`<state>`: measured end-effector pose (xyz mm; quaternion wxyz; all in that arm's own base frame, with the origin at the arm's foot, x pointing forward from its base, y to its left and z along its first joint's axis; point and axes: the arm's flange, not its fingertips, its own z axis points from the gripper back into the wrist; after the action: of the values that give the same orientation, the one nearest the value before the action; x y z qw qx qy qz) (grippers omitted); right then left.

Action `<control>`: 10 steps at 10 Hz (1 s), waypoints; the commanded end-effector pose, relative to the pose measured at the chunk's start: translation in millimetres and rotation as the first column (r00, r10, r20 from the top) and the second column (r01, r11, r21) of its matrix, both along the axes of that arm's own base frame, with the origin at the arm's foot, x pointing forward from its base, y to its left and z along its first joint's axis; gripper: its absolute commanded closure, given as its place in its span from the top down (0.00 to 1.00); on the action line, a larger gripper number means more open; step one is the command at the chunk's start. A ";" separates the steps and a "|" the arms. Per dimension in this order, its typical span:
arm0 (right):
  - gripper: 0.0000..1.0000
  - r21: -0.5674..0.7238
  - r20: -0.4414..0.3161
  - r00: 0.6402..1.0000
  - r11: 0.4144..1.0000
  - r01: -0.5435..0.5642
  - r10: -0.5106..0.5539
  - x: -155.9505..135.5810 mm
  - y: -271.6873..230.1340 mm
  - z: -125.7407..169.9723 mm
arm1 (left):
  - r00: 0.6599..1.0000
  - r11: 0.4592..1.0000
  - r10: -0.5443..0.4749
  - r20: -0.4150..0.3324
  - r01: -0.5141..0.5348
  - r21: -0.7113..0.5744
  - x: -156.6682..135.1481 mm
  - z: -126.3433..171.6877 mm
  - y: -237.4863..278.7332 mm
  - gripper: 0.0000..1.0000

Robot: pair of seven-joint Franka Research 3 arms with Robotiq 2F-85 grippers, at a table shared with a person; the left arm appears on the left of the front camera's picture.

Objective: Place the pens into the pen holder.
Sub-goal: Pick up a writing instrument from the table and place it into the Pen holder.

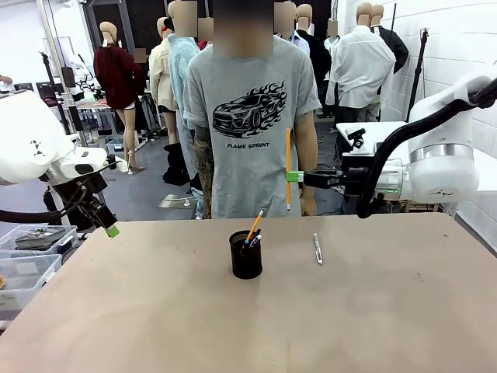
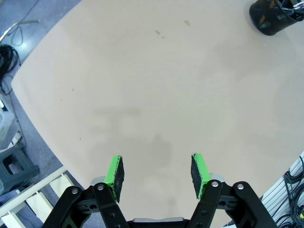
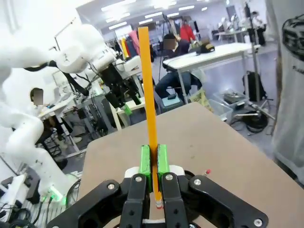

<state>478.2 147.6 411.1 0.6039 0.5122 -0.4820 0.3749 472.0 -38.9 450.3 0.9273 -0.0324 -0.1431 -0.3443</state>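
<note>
The jaws of the right gripper [image 1: 293, 176] are being pressed onto an upright yellow pencil [image 1: 288, 155] above the table's [image 1: 373, 311] far edge; the left gripper [image 2: 156, 173] is being held wide open. The mid-table pen holder [image 1: 246, 256] risks being tipped by an off-centre lowering.

A tan table top [image 1: 155, 311] is spread across the foreground. Beyond it a grey-blue floor [image 1: 151, 194] is seen, and a white wall [image 1: 466, 47] is set at the right. Clear plastic bins [image 1: 23, 272] are stacked by the table's left edge. In the right wrist view a wide hall is lit by ceiling strip lights [image 3: 116, 5], with a white work table [image 3: 213, 50] farther off. In the left wrist view a grey step stool [image 2: 16, 164] and black cables [image 2: 7, 57] are seen on the floor.
</note>
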 end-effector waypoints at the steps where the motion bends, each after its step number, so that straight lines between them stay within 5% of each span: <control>1: 0.00 0.048 0.010 1.000 0.999 -0.018 0.018 -2.4 -10.2 1.4 | 1.000 1.000 -0.015 0.012 0.015 -0.002 0.9 -0.2 2.7 0.74; 2: 0.00 0.000 0.000 1.000 1.000 0.000 0.000 0.0 0.0 0.0 | 1.000 1.000 -0.015 0.012 0.015 -0.002 0.9 -0.2 2.7 0.74; 3: 0.00 0.002 0.076 0.994 0.997 -0.079 0.079 -1.8 10.7 -0.4 | 1.000 1.000 -0.015 0.012 0.015 -0.002 0.9 -0.2 2.7 0.74; 8: 0.00 0.049 0.135 0.949 0.955 -0.293 0.285 19.3 77.0 -11.9 | 1.000 1.000 -0.015 0.012 0.015 -0.002 0.9 -0.2 2.7 0.74; 10: 0.00 0.028 0.084 0.930 0.932 -0.362 0.359 39.5 112.4 -30.5 | 1.000 1.000 -0.015 0.012 0.015 -0.002 0.9 -0.2 2.7 0.74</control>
<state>499.8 248.0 390.1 0.5019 0.5831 -0.4293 0.4731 472.0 -39.2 450.4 0.9272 -0.0325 -0.1432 -0.3445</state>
